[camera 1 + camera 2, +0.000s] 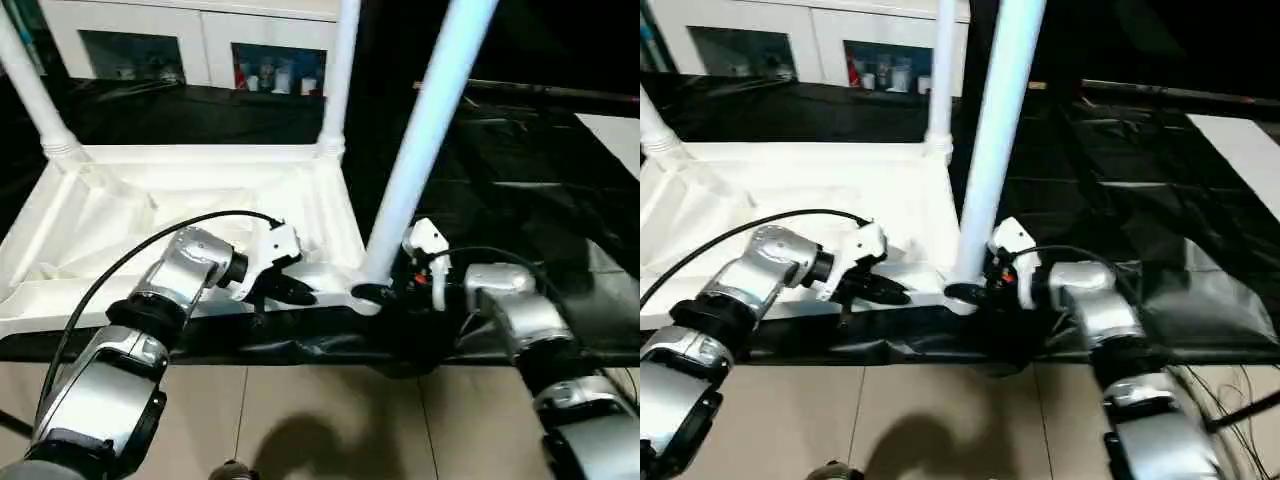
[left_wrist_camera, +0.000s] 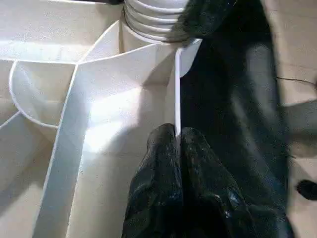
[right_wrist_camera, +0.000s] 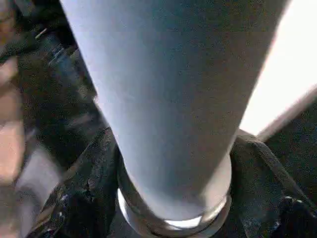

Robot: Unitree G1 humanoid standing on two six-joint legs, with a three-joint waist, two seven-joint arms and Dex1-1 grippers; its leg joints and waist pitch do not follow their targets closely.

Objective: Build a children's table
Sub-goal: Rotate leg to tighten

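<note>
Right gripper (image 1: pixel 385 290) clamps the leg (image 1: pixel 425 130) at the tabletop (image 1: pixel 150 215) near corner socket; left gripper (image 2: pixel 177 136) pinches the rim; next, press it home.

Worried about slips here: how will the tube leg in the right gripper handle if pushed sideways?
The leg looks smooth and round, so it may twist within the right gripper. Long and upright, it probably levers easily. It seems stiff.

the tabletop (image 1: pixel 180 200) lies underside up on the worktable (image 1: pixel 520 170), toward nine o'clock. legs stand in its far sockets at eleven (image 1: pixel 30 90) and twelve (image 1: pixel 338 70). a third leg (image 1: pixel 425 130) rises from the near corner at six, the left gripper (image 1: pixel 290 290) beside it at its nine, the right gripper (image 1: pixel 385 293) at its three.
</note>
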